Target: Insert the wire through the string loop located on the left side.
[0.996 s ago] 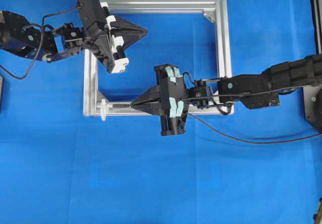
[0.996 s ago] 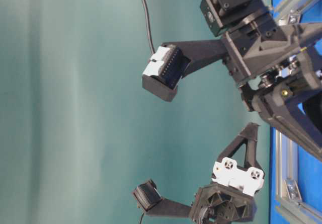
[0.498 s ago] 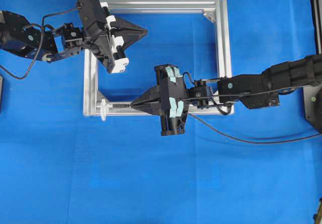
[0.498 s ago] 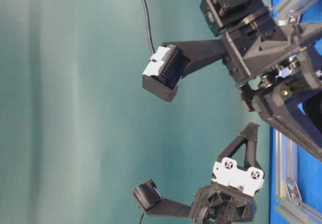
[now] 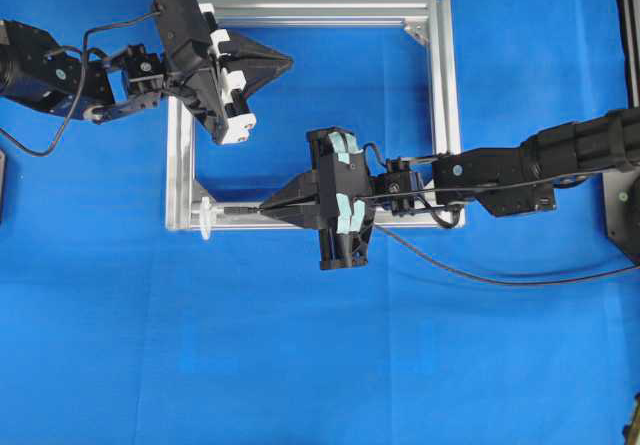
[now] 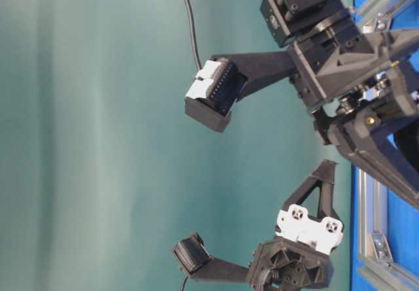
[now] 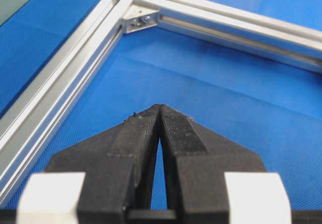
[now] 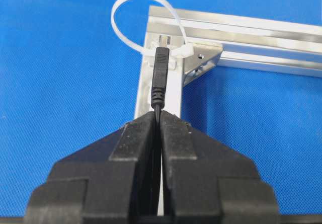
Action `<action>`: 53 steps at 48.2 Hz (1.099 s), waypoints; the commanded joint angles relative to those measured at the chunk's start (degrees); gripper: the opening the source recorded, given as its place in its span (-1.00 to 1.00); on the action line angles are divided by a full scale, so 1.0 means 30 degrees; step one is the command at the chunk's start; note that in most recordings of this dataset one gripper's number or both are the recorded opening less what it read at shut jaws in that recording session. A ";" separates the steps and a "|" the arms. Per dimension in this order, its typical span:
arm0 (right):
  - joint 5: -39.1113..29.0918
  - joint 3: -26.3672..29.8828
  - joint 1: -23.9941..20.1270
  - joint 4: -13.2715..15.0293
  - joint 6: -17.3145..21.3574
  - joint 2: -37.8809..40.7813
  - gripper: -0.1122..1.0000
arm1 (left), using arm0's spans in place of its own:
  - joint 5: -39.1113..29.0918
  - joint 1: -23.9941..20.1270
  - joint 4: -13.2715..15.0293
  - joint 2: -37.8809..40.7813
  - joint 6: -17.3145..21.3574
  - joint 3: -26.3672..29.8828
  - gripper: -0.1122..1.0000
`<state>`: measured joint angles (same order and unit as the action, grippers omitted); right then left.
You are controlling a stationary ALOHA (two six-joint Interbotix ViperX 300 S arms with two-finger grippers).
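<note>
Plug lined up, loop dead ahead on the left corner!

The right gripper (image 8: 158, 114) is clamped on the wire (image 8: 160, 80) just behind its small black moulded plug, so the stiff tip sticks out straight and aims at the string loop (image 8: 132, 16), a thin white plastic ring standing off the near-left corner of the ribbed silver frame (image 8: 241, 30). The plug sits over that corner, not yet through the ring by my read. The left gripper (image 7: 160, 114), ridged black fingers pressed together on nothing, waits above the far-left side, clear of the approach.
</note>
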<state>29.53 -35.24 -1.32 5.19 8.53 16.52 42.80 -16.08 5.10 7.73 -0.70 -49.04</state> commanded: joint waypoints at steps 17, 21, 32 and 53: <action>0.0117 0.1025 -0.0176 0.0000 0.0000 0.0029 -0.80 | 0.0088 -0.0146 -0.0059 -0.0615 0.0000 0.0146 -0.80; -0.0059 0.1641 -0.0205 0.0000 0.0000 0.0352 -0.80 | 0.0088 -0.0146 -0.0059 -0.0615 0.0000 0.0176 -0.80; -0.0850 0.3311 -0.0146 0.0000 -0.0059 0.1230 -0.80 | 0.0088 -0.0146 -0.0059 -0.0615 0.0000 0.0146 -0.80; -0.1406 0.4893 -0.0059 0.0000 -0.0059 0.2051 -0.80 | 0.0088 -0.0146 -0.0059 -0.0615 0.0000 0.0146 -0.80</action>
<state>25.14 -21.88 -1.58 5.27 8.26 23.73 42.80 -16.35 5.10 7.73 -0.70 -49.04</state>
